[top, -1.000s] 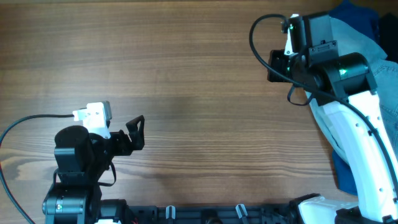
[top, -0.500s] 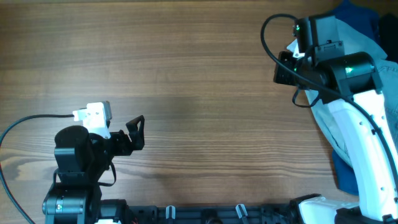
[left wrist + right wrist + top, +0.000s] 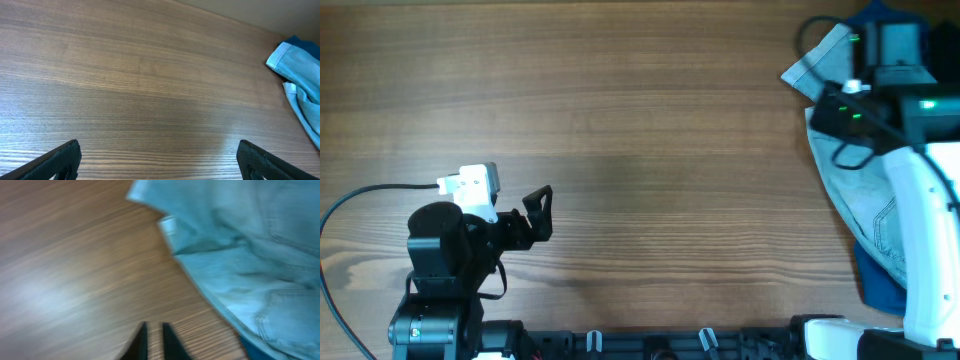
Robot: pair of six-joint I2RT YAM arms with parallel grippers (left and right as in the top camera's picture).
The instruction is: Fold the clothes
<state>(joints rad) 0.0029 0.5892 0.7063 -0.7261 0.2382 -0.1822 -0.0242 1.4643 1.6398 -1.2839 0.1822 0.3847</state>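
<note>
The light blue denim shorts lie crumpled at the table's right edge, partly under my right arm. They also show in the left wrist view and the right wrist view, where a hem corner and seams are visible. My right gripper has its fingers nearly together with nothing between them. It hovers over bare wood just left of the shorts' edge. In the overhead view its fingers are hidden under the wrist. My left gripper is wide open and empty at the near left.
A dark royal-blue garment lies under and beside the shorts at the right edge, and also shows in the left wrist view. The wooden table stretches bare between the two arms.
My right arm has swung right and back, over the shorts at the table's right edge. The right wrist view is blurred with motion. The left arm has not moved.
</note>
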